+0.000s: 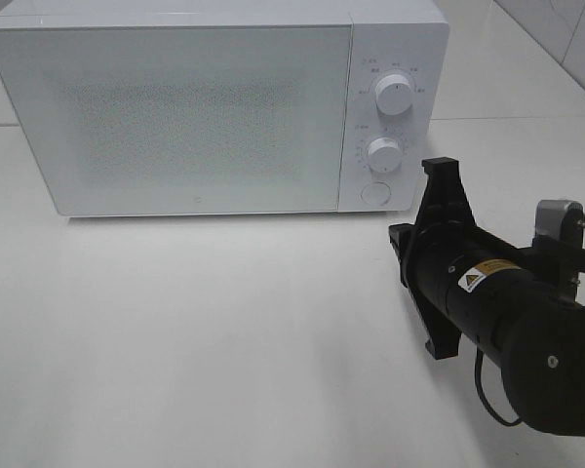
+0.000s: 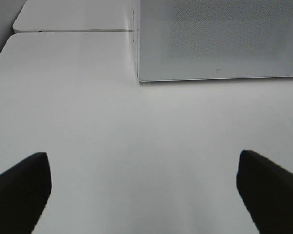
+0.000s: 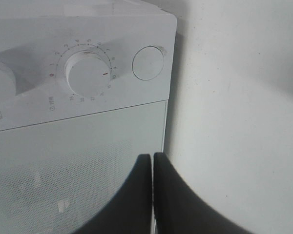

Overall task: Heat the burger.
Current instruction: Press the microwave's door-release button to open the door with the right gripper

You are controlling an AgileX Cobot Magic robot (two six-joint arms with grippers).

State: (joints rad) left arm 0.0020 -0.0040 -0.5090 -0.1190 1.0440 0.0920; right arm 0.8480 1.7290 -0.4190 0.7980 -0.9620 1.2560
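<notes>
— Over by the microwave [image 1: 219, 107], what are you seeing?

— It is sitting at the back of the white table [image 1: 224, 322] with its door [image 2: 219, 39] shut. The right gripper [image 3: 152, 156] is hanging low in front of it, near the corner where the lower dial [image 3: 89, 73] and the round button [image 3: 148, 63] are sitting.

— Is that pincer holding anything?

— No. Its two black fingers are pressing flat against each other, with nothing between them. The tips are pointing at the door's edge beside the control panel. Whether they are touching it, I cannot tell.

— And the other arm?

— The left gripper [image 2: 141, 157] is hovering over bare table, well in front of the microwave's other end. Its fingers are spreading wide apart and gripping nothing.

— Where is the burger?

— I cannot tell. It is not showing from any angle I am getting, and the door's frosted, speckled front is letting nothing through.
</notes>
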